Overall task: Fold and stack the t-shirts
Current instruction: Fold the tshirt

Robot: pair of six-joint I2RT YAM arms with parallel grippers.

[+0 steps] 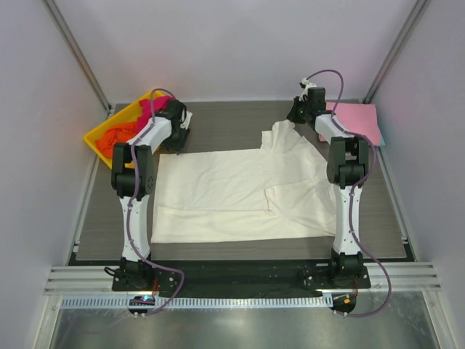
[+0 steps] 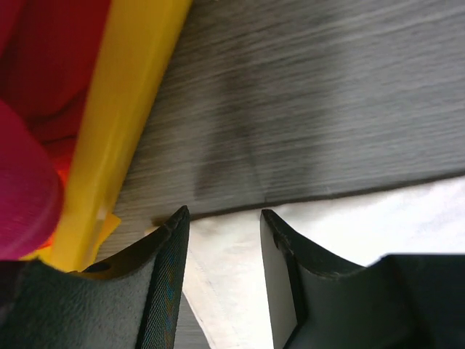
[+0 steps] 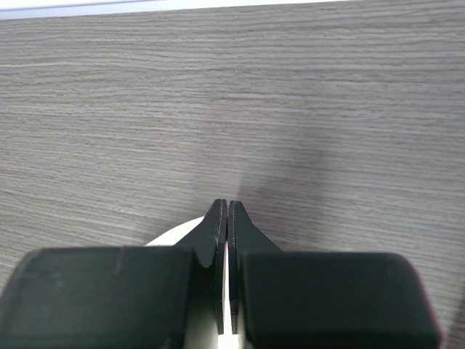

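Note:
A cream-white t-shirt lies spread on the dark table. My left gripper is open and sits low over the shirt's far left corner, next to the yellow tray. In the left wrist view the open gripper straddles the white cloth, and I cannot tell whether the fingers touch it. My right gripper is shut on the shirt's far right part and holds it lifted toward the table's back. In the right wrist view the shut gripper has white cloth pinched between its jaws.
A yellow tray at the back left holds an orange shirt and a magenta shirt; its rim lies close beside my left fingers. A folded pink shirt lies at the back right.

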